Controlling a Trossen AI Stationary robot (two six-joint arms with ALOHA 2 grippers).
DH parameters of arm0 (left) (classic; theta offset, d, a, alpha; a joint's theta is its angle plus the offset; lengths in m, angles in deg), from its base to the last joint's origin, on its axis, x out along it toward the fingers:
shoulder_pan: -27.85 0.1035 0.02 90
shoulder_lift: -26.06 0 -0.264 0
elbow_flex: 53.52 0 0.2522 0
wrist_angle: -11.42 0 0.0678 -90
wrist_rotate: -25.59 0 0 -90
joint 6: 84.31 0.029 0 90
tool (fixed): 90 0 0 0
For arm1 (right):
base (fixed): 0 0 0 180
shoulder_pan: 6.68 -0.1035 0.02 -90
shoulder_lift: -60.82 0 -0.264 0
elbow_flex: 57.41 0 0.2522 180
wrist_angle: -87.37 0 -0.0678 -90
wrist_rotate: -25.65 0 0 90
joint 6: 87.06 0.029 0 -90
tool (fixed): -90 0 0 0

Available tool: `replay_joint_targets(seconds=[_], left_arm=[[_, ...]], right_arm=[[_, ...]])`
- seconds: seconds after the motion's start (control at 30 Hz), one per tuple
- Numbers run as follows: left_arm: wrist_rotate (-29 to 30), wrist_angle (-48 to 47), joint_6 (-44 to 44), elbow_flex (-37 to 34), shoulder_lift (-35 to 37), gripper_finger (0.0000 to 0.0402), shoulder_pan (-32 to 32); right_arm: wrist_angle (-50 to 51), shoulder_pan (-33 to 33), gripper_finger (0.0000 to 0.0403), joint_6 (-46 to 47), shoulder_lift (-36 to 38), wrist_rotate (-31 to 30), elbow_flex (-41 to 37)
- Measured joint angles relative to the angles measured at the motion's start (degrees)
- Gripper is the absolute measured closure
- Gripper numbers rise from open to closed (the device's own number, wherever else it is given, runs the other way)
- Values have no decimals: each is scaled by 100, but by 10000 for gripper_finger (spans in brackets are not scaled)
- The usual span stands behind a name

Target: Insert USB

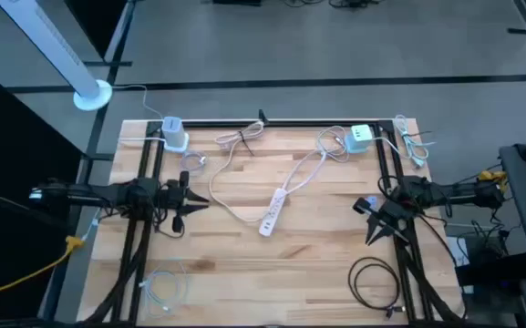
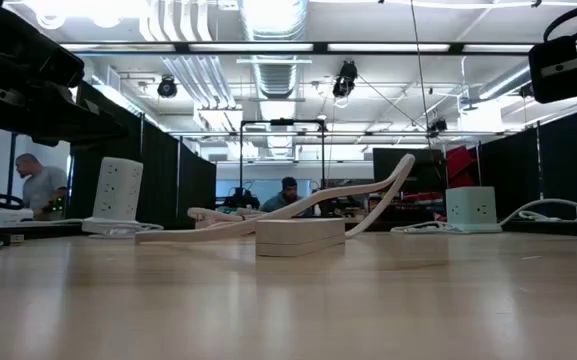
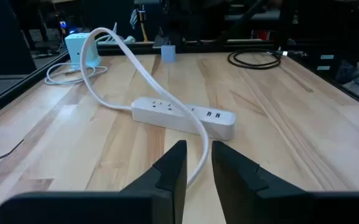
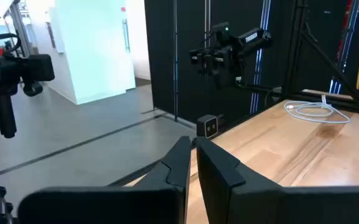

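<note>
**Both arms parked, strip still bare**

From my seat the long white plastic power strip [image 1: 273, 210] lies mid-table on the pale wooden tabletop [image 1: 317, 273], its USB ports showing, nothing plugged in there. Left gripper [image 1: 199, 202] hovers at the left edge, fingers a narrow gap apart, holding nothing. Right gripper [image 1: 368, 222] sits at the right edge, clenched empty. Coiled black cable [image 1: 375, 281] lies near it.

Bright light comes from long ceiling lamps [image 2: 268, 45] in the low view, and they glare white. The worktop [image 1: 317, 264] is evenly lit from above, with only soft, faint shadows. In the low view the near worktop looks blurry. The dark fingers [image 3: 173, 171] in the left wrist view look soft too.
</note>
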Motion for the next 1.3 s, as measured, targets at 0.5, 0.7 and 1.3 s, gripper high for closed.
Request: replay_joint_targets(seconds=[0.5,0.7,1.3], left_arm=[[0,0,0,-2,-2,338,-2],[0,-1,0,-1,-1,338,-2],[0,0,0,-1,0,338,-2]], right_arm=[[0,2,390,0,-2,-2,-2],[0,1,390,0,-1,-2,0],[-46,1,390,-164,0,-2,0]])
